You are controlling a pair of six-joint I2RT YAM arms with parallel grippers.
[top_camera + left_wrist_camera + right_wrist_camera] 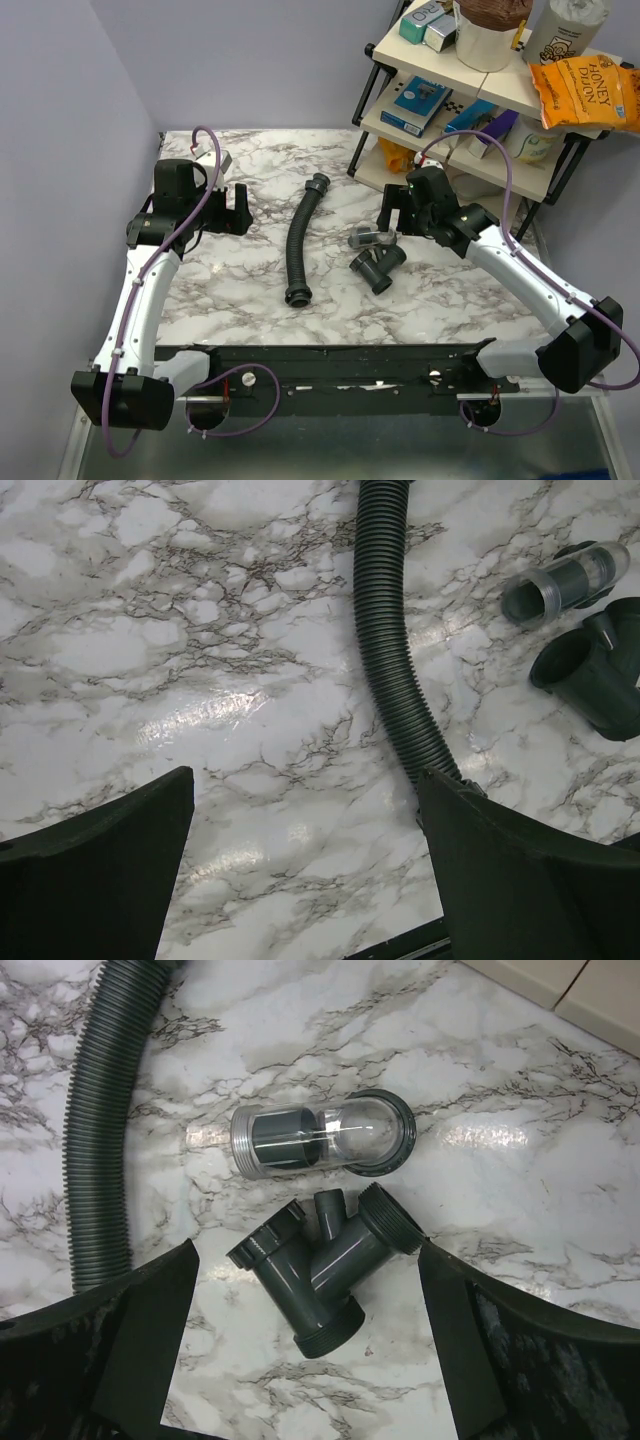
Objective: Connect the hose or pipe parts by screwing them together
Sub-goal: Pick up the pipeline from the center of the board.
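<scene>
The ribbed hose lies on the table, its near collar nut toward the arm bases; right of it sits the Y-shaped fitting, with the clear end piece just beyond. Farther back, the left gripper and right gripper hover spread wide, empty. It is probably best to grasp the fitting's body, leaving a threaded port clear, and the hose close behind a nut.
</scene>
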